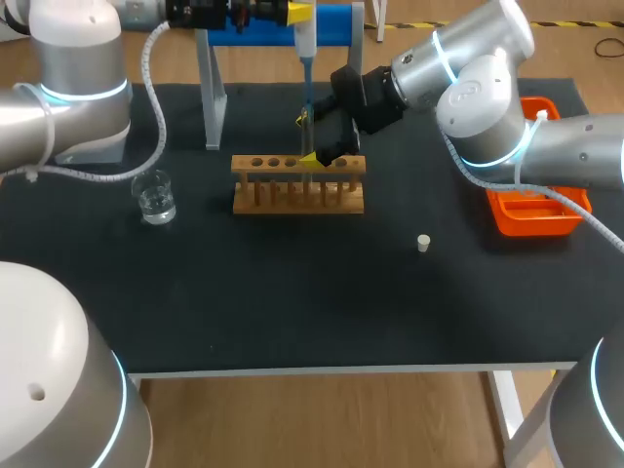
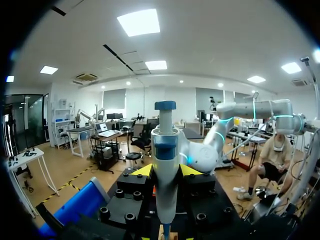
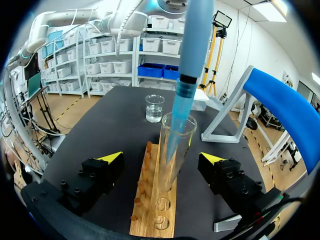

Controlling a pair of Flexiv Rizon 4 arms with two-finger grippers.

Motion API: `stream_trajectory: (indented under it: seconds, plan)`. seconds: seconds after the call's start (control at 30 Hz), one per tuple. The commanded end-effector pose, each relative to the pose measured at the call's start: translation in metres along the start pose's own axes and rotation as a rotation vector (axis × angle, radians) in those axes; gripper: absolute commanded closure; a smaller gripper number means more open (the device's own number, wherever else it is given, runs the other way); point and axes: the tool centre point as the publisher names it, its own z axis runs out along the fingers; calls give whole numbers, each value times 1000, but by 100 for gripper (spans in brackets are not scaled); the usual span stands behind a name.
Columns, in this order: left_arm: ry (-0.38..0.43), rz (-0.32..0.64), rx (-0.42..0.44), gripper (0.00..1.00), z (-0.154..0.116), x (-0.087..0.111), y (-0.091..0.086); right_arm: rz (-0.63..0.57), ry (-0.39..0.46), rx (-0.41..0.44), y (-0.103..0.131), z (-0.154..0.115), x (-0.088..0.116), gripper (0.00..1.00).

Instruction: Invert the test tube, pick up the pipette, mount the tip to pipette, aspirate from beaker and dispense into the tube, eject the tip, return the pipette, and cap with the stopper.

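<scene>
Dispensing looks to be the step in hand: the left gripper (image 2: 166, 171) is clamped on the pipette (image 1: 306, 68), holding it upright so its bluish tip (image 3: 175, 131) reaches down through the mouth of the tube (image 3: 175, 175). The right gripper (image 3: 161, 158) straddles the tube with its fingers spread wide and touching nothing, likely placed there to steady or guard it. The tube stands upright in the rack (image 1: 255, 195), a little toward 3 o'clock from its middle. It is clear glass with an open mouth; whether liquid is inside cannot be told. The beaker (image 1: 156, 198) sits at the rack's 9 o'clock, well apart. The stopper (image 1: 423, 243) lies at its 4 o'clock, not yet used.
</scene>
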Motion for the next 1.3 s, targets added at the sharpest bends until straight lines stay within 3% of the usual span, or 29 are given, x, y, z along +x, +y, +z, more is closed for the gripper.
stream_trajectory:
  seconds: [0.03,1.3]
  plan:
    - [5,6,-6,100,0,-1,3,1,2,4,1,-2,0,0]
    - [6,13,3,100,4,3,19,1,2,4,1,-2,0,0]
